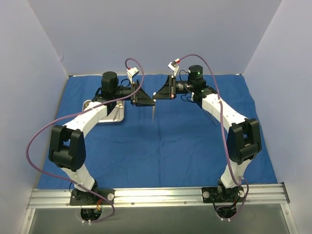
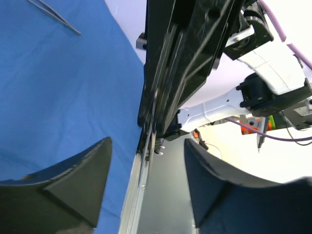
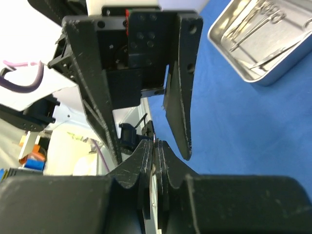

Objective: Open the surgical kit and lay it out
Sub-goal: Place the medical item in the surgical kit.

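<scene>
Your right gripper (image 3: pixel 156 146) clenches the thin instrument (image 1: pixel 153 113), long axis hanging toward the blue cloth (image 1: pixel 161 151); your left gripper (image 2: pixel 146 144), facing it, is released

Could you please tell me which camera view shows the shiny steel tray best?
The right wrist view: the shallow rectangular shiny steel tray lies unobstructed at upper right, with ring-handled silver instruments inside. The top external view shows it small, partly covered by the left arm. The left wrist view misses it.
</scene>
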Controlling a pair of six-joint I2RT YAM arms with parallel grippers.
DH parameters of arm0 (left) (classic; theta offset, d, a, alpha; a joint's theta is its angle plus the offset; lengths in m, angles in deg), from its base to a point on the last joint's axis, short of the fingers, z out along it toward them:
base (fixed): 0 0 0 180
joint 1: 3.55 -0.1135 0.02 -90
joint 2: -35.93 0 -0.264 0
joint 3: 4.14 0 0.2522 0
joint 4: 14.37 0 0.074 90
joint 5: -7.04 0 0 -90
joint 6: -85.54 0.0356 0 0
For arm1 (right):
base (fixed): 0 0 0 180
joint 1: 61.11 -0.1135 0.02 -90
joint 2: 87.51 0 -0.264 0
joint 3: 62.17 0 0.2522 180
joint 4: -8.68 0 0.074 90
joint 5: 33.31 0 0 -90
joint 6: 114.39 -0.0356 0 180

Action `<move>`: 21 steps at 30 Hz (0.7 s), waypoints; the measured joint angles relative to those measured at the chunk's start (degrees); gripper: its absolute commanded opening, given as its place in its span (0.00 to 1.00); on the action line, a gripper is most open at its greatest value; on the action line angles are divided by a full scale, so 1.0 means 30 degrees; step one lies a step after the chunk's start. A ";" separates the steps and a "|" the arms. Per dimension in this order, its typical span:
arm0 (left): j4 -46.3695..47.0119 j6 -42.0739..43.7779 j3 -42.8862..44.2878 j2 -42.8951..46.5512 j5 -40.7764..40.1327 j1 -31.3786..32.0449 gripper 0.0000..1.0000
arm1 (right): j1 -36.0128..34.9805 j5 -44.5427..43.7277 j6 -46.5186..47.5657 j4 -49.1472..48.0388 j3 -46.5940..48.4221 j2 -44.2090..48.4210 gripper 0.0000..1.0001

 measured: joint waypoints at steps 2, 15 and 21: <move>-0.0546 0.0452 -0.0015 0.0058 -0.0168 0.0044 0.72 | 0.0153 -0.0138 -0.0583 -0.0714 -0.0313 0.0036 0.00; -0.1741 0.1814 -0.0015 0.0240 -0.0277 0.0991 0.53 | 0.1224 -0.0408 -0.7985 -0.9894 -0.2288 0.0073 0.00; -0.1523 0.1552 0.0372 0.0233 0.0656 0.1217 0.02 | 0.1435 -0.0670 -0.8437 -1.0331 -0.2667 0.0073 0.30</move>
